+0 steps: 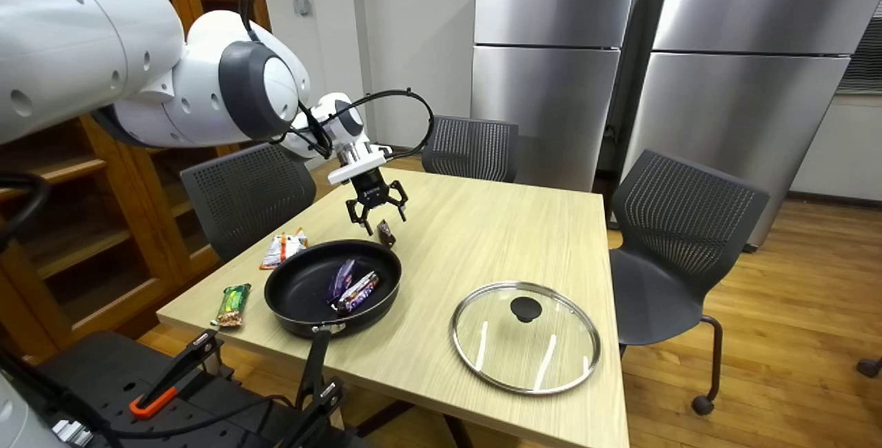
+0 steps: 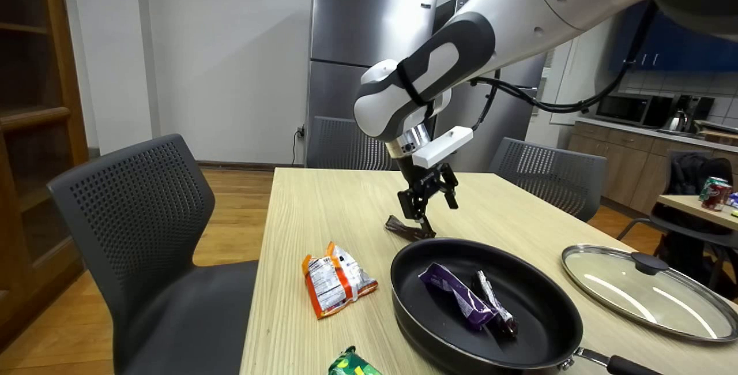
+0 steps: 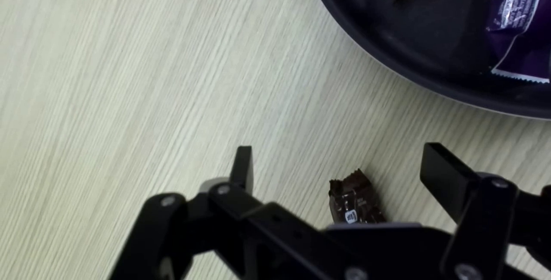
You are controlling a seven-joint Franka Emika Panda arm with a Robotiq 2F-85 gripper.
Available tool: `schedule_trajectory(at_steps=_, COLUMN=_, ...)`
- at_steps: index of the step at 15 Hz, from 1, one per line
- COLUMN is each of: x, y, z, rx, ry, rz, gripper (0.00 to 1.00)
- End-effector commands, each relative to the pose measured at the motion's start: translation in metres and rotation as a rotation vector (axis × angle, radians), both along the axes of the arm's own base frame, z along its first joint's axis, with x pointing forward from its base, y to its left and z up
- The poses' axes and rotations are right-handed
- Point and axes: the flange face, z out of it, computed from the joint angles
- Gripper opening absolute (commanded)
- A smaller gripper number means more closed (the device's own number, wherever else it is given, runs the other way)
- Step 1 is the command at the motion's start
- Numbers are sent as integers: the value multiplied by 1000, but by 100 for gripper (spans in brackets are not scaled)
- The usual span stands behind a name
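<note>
I hang over the table (image 1: 496, 227) with my gripper (image 3: 340, 159) across the lower half of the wrist view, jaws spread wide and holding nothing. The brown packet (image 3: 356, 198) lies on the table in the lower middle of that view, between my fingers (image 3: 244, 166), with a gap on either side of its visible end; my own frame hides the rest. In both exterior views it shows just above the rim of the pan (image 3: 413, 64), near my fingertips. In an exterior view one fingertip overlaps its end, so I cannot tell whether I touch it. I judge this to be the lining-up step, before any grip. As I read it, the next move calls for centring the packet, sinking lower if height remains, and bringing the jaws together across its narrow width, staying off the pan at upper right of the wrist view. That pan holds a purple packet (image 2: 458, 294) and, beside it, a slim packet (image 2: 497, 304).
</note>
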Motion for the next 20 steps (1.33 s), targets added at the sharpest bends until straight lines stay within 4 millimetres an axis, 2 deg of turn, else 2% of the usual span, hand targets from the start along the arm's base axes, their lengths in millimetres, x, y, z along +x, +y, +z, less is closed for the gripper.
schedule_trajectory(at_steps=1, x=0, y=0, z=1, rx=0, ry=0, rz=0, gripper=100)
schedule_trajectory(at_steps=13, x=13, y=-14, z=-22, rx=101, ry=-114, rz=67, gripper=100)
schedule_trajectory(at_steps=20, x=13, y=-15, z=-32, rx=184, ry=-126, rz=105, gripper=100)
